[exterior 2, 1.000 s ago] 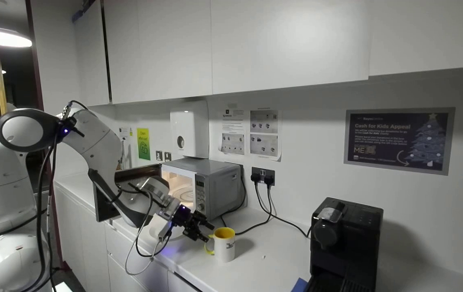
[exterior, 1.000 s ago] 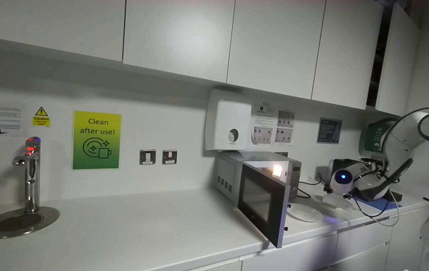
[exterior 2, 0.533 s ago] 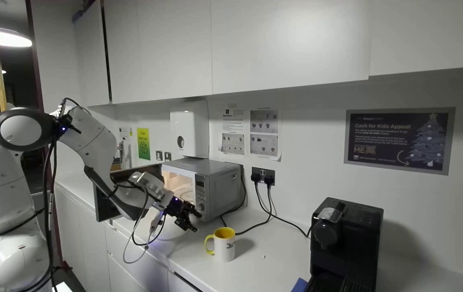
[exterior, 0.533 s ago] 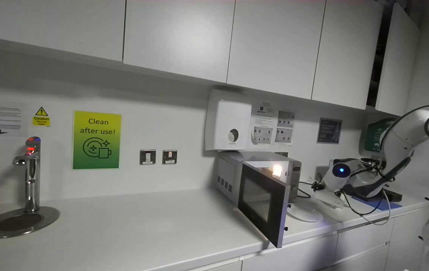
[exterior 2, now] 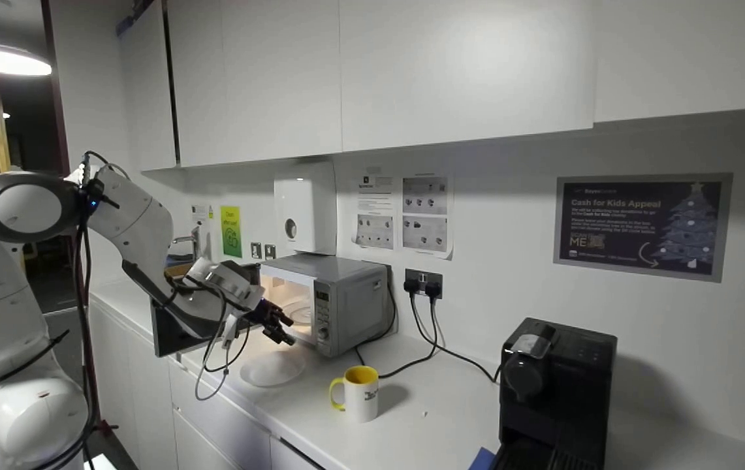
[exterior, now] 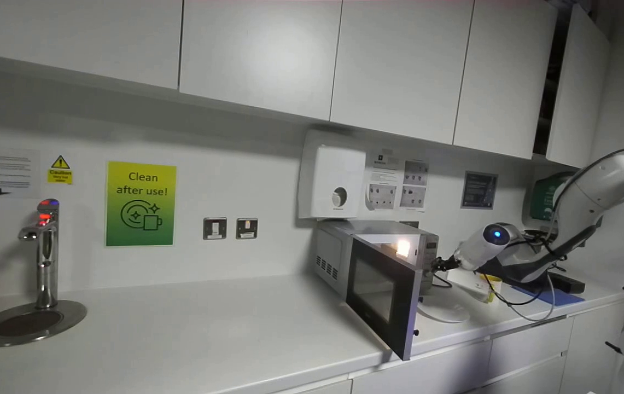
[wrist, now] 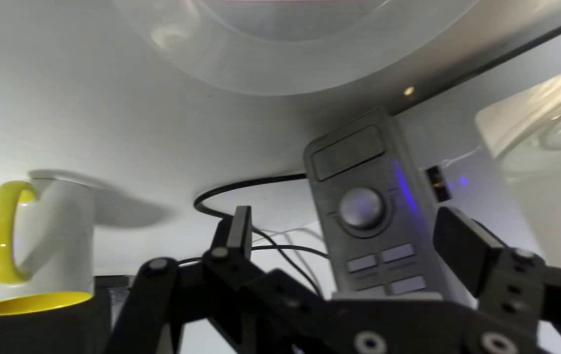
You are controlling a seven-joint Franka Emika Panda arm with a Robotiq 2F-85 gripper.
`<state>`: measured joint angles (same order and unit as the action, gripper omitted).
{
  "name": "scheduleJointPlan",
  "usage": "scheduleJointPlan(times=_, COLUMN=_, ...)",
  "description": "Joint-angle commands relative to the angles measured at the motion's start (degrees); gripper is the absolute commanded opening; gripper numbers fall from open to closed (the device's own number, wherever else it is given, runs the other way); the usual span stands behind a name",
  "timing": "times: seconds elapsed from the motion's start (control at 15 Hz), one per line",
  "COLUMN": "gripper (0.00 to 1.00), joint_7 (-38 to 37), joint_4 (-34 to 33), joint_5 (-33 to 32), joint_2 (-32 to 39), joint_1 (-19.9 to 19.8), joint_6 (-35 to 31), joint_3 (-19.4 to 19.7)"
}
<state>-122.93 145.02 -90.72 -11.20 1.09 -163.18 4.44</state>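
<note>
1. The gripper (wrist: 343, 219) has its fingers (wrist: 239, 231) spread wide; in the wrist view they frame the control panel (wrist: 373, 231) of the microwave (exterior 2: 359, 297), just ahead.
2. The microwave stands on the white counter (exterior 2: 411, 437) near the wall (exterior 2: 503, 261), its door (exterior: 383, 295) swung open and its inside lit.
3. On the counter before it, near the front edge, a round pale plate (exterior 2: 272, 370) lies flat.
4. In an exterior view, a white mug (exterior 2: 362, 401) with a yellow handle stands upright to the right of the plate, handle turned left.
5. Farther right, nearer that camera, is a black coffee machine (exterior 2: 558, 385).
6. On the wall above the microwave is a white dispenser (exterior 2: 305, 209); right of it are printed sheets (exterior 2: 424, 212), a socket (exterior 2: 423, 277) with two black plugs (exterior 2: 433, 288) lower down, and a dark poster (exterior 2: 643, 225).
7. In an exterior view, a chrome tap (exterior: 46, 262) stands at the edge of a round metal drain (exterior: 27, 324) at far left; a green sign (exterior: 140, 203) on the wall to its right reads "Clean after use!"
8. Pale cupboards (exterior 2: 463, 72) run overhead, one cupboard door (exterior: 577, 93) ajar; a lit lamp (exterior 2: 1, 59) hangs at far left in an exterior view.
</note>
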Motion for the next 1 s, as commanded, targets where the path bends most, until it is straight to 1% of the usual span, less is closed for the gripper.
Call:
scheduleJointPlan(times=0.0, gripper=1.00, joint_7=9.5, joint_4=-1.3, joint_5=6.2, joint_2=-0.3, joint_1=3.0, joint_6=-3.5, joint_3=-1.8)
scheduleJointPlan(times=0.2, gripper=1.00, joint_7=14.1, joint_4=-1.8, joint_5=12.2, joint_2=1.8, joint_1=5.3, joint_6=-7.2, joint_3=-2.4)
scheduleJointPlan(times=0.27, gripper=1.00, joint_7=15.6, joint_4=-1.7, joint_5=14.2, joint_2=2.3, joint_1=5.9, joint_6=-7.5, joint_3=-2.5)
scheduleJointPlan(times=0.4, gripper=1.00, joint_7=19.4, joint_4=-1.0, joint_5=19.4, joint_2=2.6, joint_1=7.2, joint_6=-6.9, joint_3=-2.3)
scheduleJointPlan(times=0.6, gripper=1.00, joint_7=23.8, joint_4=0.6, joint_5=30.6, joint_2=2.4, joint_1=9.3, joint_6=-3.7, joint_3=-2.6)
scheduleJointPlan(times=0.73, gripper=1.00, joint_7=29.8, joint_4=1.6, joint_5=35.8, joint_2=2.1, joint_1=11.2, joint_6=-2.4, joint_3=-2.9)
scheduleJointPlan(times=0.8, gripper=1.00, joint_7=35.7, joint_4=2.4, joint_5=38.7, joint_2=2.0, joint_1=12.7, joint_6=-2.0, joint_3=-2.8)
scheduleJointPlan(times=0.87, gripper=1.00, joint_7=40.3, joint_4=2.9, joint_5=40.8, joint_2=1.6, joint_1=10.1, joint_6=-1.4, joint_3=-6.6)
scheduleJointPlan(times=0.93, gripper=1.00, joint_7=44.6, joint_4=3.2, joint_5=43.1, joint_2=1.3, joint_1=10.6, joint_6=-0.2, joint_3=-7.4)
